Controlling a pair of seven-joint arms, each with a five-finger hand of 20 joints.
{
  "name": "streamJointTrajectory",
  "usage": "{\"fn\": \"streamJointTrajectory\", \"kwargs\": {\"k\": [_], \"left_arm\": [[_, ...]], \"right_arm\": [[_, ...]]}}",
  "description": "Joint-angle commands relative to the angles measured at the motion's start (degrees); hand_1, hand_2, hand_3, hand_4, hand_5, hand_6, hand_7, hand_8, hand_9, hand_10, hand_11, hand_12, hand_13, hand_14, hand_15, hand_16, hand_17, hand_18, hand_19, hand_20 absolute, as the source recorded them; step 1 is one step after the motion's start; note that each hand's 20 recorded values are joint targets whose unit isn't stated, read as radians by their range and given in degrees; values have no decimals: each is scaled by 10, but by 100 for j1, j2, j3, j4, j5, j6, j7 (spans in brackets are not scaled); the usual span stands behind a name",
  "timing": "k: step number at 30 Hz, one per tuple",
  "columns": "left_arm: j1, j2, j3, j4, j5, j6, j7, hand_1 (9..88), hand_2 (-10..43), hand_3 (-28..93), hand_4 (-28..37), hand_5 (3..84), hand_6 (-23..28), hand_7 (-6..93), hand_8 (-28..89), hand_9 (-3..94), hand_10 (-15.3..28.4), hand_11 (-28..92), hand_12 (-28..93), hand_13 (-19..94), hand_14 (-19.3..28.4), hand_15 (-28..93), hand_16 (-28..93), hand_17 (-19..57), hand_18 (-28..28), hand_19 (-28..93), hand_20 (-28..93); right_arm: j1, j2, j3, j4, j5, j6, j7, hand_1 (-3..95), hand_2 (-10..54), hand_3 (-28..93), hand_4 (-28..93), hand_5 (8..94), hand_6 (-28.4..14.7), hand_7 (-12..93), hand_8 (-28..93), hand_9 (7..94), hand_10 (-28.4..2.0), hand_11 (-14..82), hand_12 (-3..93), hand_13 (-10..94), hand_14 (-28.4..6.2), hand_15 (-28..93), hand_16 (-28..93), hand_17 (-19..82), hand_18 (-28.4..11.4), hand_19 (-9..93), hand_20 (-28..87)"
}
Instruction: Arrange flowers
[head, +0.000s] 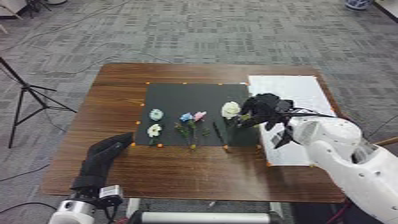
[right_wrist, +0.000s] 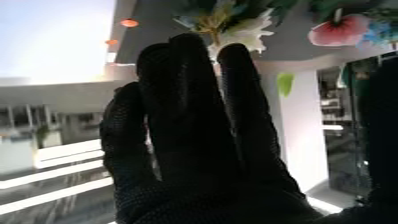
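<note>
From my station the head view puts the black mat (head: 191, 94) mid-table; clock hours below are from its centre. My right hand (head: 266, 106) is at three o'clock, over the seam with the white board (head: 291, 90), its fingers straight and slightly spread. The big white flower (head: 231, 109) lies on the mat beside it, just inside three o'clock. The blue flower (head: 187, 117) and pink flower (head: 199, 115) sit near the centre, the pale blue flower (head: 156, 114) at nine, the small white flower (head: 154, 130) at eight. My left hand (head: 111, 145) is outside the mat at eight, fingers extended and pressed together.

If I close too high, I could crush the big bloom's petals; too low a sweep could drag the stem or shove its neighbours. A loose pinch might let it roll in carrying.

I can't tell whether my fingertips touch the bloom, which overlaps them in the wrist view. My glove hides part of the mat's edge, and the thin stems blend into the black.
</note>
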Motion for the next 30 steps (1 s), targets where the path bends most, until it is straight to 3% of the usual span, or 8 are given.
{"fn": "streamJointTrajectory", "kwargs": {"k": [1, 6, 10, 14, 17, 21, 26, 30], "left_arm": [[-2, -41, 57, 6, 22, -113, -94, 286, -83, 714, -176, 498, 21, 173, -91, 444, 122, 188, 113, 316, 152, 102, 37, 0, 137, 68, 170], [-49, -34, 78, 34, 31, -69, -184, 287, -83, 711, -177, 497, 21, 173, -90, 444, 122, 188, 113, 316, 153, 103, 38, 0, 137, 68, 170], [-89, -36, 328, 30, 193, 528, -277, 298, -55, 698, -184, 503, 20, 175, -91, 449, 125, 191, 113, 321, 151, 108, 38, 4, 129, 70, 170], [91, -84, 386, 25, 435, 622, -123, 305, -29, 695, -190, 523, 18, 184, -95, 468, 132, 204, 112, 337, 153, 129, 35, 20, 120, 84, 174], [82, -73, 411, 51, 547, 771, 137, 304, -27, 702, -191, 531, 18, 189, -98, 481, 133, 210, 107, 350, 154, 142, 25, 40, 119, 102, 182], [-36, -67, 436, 38, 472, 949, 411, 303, -34, 719, -190, 545, 16, 201, -102, 499, 136, 214, 104, 374, 155, 160, 12, 61, 122, 128, 196], [-59, -57, 426, 1, 545, 834, 367, 305, -36, 723, -193, 549, 16, 206, -105, 508, 137, 218, 104, 409, 158, 208, 6, 84, 132, 212, 248], [-18, -157, 465, -3, 563, 892, 392, 307, -35, 720, -192, 549, 17, 204, -104, 512, 138, 220, 104, 424, 161, 257, 0, 81, 142, 273, 284]], "right_arm": [[-83, 191, 382, -310, 135, 85, -46, 145, -95, 638, -149, 564, -8, 143, -84, 650, -181, 108, 197, 596, -173, 545, 361, 258, -252, 688, 613], [-1491, -291, 1984, -782, 481, 1815, 64, 146, -79, 644, -142, 533, -22, 128, -70, 591, -184, 88, 199, 561, -190, 492, 337, 230, -249, 625, 574], [-3295, -1782, 3582, -1108, 2327, 3192, -928, 185, 18, 681, -170, 532, -14, 187, -86, 554, -161, 105, 194, 494, -160, 326, 297, 192, -199, 495, 456], [-4450, -3189, 4438, -1211, 5424, 1463, -1443, 164, 30, 697, -165, 571, -7, 206, -98, 592, -152, 112, 190, 498, -156, 293, 298, 212, -176, 402, 398], [-4725, -3366, 3952, -1111, 6937, 1876, -1496, 157, 42, 690, -163, 592, -8, 196, -94, 622, -154, 119, 191, 546, -154, 273, 309, 247, -168, 387, 411], [-4636, -3680, 3858, -924, 6087, 1546, -2043, 206, 33, 724, -168, 660, -2, 310, -95, 713, -143, 268, 268, 614, -131, 534, 354, 277, -189, 608, 554], [-4550, -3521, 3865, -1122, 5793, 1753, -1710, 360, -25, 719, -206, 620, 53, 627, 307, 704, -112, 605, 574, 623, -155, 858, 601, 269, -223, 807, 727], [-4694, -3407, 3766, -1178, 5669, 1912, -1676, 334, -6, 756, -189, 663, 67, 690, 408, 751, -98, 689, 741, 682, -165, 924, 736, 302, -239, 874, 757]]}}
